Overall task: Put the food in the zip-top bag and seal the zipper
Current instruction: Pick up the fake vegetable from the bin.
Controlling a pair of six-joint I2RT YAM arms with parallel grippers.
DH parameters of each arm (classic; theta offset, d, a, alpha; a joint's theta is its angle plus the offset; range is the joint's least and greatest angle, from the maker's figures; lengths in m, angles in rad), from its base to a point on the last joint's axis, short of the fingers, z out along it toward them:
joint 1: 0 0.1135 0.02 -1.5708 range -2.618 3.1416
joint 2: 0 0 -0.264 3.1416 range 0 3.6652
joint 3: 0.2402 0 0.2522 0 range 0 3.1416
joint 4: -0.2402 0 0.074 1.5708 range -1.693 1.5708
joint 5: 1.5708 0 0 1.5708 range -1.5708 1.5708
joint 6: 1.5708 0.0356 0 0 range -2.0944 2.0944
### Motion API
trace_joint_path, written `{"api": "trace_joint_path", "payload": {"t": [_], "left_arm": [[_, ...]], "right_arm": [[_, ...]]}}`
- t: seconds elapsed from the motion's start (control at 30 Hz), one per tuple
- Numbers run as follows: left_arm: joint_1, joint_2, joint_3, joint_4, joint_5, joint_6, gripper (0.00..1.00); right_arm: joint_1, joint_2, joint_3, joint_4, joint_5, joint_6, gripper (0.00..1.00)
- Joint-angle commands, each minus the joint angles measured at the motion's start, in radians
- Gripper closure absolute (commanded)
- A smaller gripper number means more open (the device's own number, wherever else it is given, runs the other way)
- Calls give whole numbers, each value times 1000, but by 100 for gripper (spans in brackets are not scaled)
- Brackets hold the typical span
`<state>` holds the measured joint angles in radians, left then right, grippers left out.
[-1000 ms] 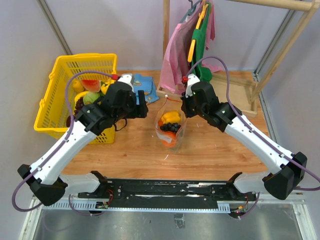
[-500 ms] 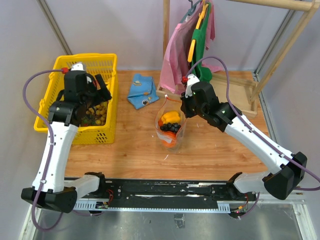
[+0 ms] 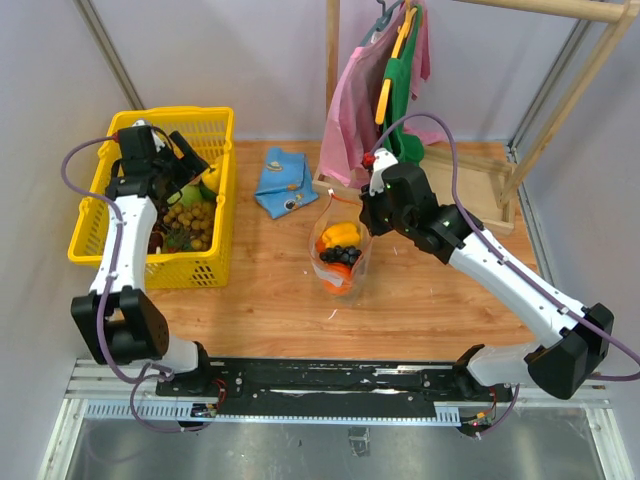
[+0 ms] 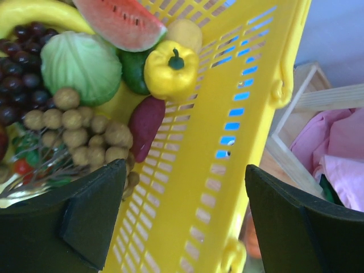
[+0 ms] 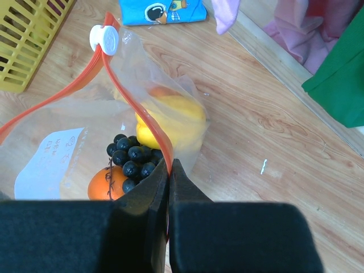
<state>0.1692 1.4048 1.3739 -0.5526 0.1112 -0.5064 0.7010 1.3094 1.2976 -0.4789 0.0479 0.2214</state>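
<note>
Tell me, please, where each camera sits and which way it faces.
Top: above and behind the arms, facing down on the table; both arms show.
Left wrist: over the basket, looking down at toy fruit; open left gripper at the bottom.
Right wrist: looking down at the bag; right gripper shut on its red strip.
Shared: top and right wrist both show bag and blue cloth.

Bright, even, diffuse light fills all three views. In the overhead view the brown wooden surface [image 3: 430, 300] carries only soft, faint shadows. Each wrist view blurs its own black fingers along the lower edge: the left end effector [image 4: 187, 219] and the right end effector [image 5: 169, 168]. The clear thin plastic bag [image 5: 74, 114] shows a mild sheen at upper left.
</note>
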Motion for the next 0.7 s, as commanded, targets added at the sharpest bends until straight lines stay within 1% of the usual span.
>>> {"api": "trace_joint_path", "payload": {"t": [0.0,0.17,0.47,0.67], "left_arm": [[6,89,30,166,27,-2,13],[6,221,69,217,45,52,13],[6,440,152,269,109,87,10],[1,540,174,298,207,92,9]], "right_arm": [[-15,14,22,29,-25,9,99],[-15,25,22,34,-29,12,99],[-15,51,32,39,-50,11,99],[-14,72,49,40,-60,11,99]]}}
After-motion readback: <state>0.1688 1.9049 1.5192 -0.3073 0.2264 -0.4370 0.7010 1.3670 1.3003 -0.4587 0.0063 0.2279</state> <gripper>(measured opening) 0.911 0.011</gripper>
